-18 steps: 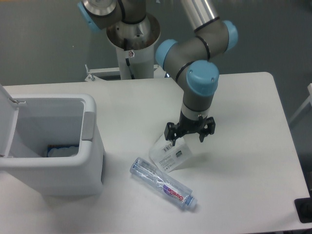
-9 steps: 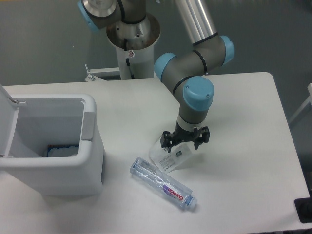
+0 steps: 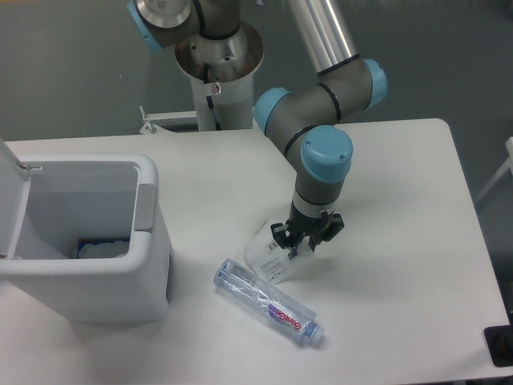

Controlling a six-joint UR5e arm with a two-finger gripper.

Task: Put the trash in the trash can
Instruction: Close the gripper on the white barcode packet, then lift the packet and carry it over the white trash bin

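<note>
The end effector (image 3: 302, 241) is black and two-fingered, pointing down from a grey arm with pale blue joint caps. Its fingers are drawn in close over the right edge of the plastic packet (image 3: 271, 257); whether they actually pinch it cannot be told from this view. The packet is flat, crinkled and clear, with a white barcode label, and lies on the worktop (image 3: 401, 241) directly under and just left of the end effector.

Below and slightly left of the end effector lies the bottle (image 3: 266, 301), crushed clear plastic with a purple-red label near its lower right end, set diagonally and close beneath the packet.

Well to the left of the end effector stands the trash can (image 3: 96, 241), boxy white plastic with rounded corners, a grey tab on its right rim and its hinged lid raised at the far left. Something pale blue sits at its bottom.

The worktop is smooth, matt white with rounded corners. Behind it the floor is dull grey.
</note>
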